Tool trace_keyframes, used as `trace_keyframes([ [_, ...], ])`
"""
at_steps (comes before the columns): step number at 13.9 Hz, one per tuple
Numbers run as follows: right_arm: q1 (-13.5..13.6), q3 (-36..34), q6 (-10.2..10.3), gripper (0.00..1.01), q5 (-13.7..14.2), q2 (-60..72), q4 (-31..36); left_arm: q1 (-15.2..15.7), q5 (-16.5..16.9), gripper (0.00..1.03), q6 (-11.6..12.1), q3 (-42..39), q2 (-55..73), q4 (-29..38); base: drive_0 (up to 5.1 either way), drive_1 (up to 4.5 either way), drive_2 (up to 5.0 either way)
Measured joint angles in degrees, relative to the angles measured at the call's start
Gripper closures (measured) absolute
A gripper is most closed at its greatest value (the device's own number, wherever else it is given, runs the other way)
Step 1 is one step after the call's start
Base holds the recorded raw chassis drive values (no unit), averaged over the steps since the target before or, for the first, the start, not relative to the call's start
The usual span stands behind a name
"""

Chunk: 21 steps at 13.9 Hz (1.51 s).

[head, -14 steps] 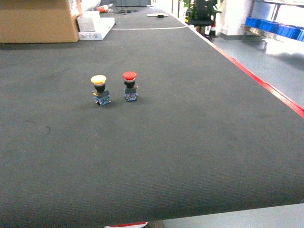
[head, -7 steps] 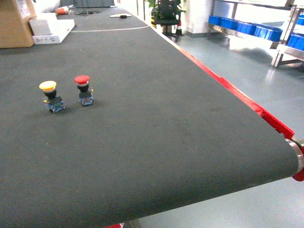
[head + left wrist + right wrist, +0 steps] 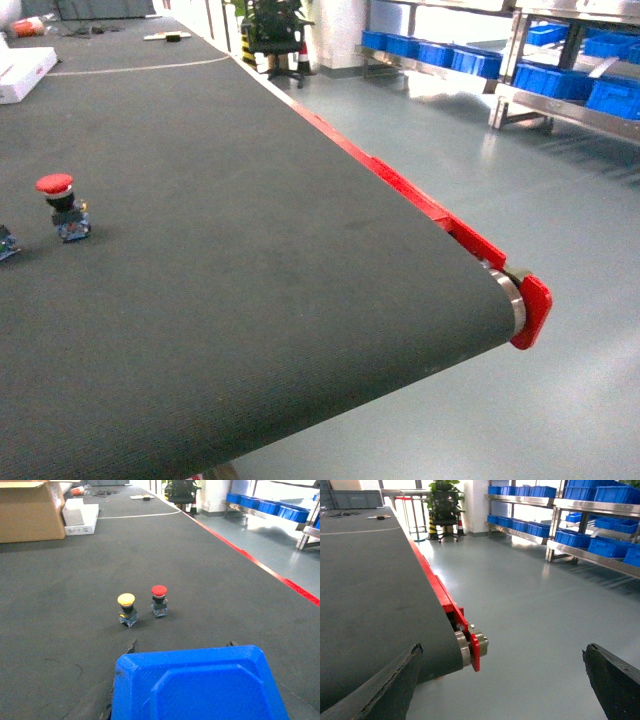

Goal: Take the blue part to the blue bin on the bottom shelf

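**Colours I see from here**

The counter is dark grey with a red edge. I see one red pushbutton, one yellow pushbutton, bright blue crates and a grey-green floor.

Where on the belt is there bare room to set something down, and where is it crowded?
The broad stretch of belt between the red pushbutton and the red side rail is bare. Also bare: the strip between the buttons and the cardboard box. Crowded only around the yellow pushbutton beside the red one.
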Motion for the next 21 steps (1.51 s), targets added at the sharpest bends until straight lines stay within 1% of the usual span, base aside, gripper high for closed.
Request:
trace_keyframes([
  [21,0.00,0.00,-0.02,0.03,0.00,0.00,0.00,0.00,0.00,0.59,0.00,0.00,0.00,0.00,-1.6,-1.57,-1.6],
])
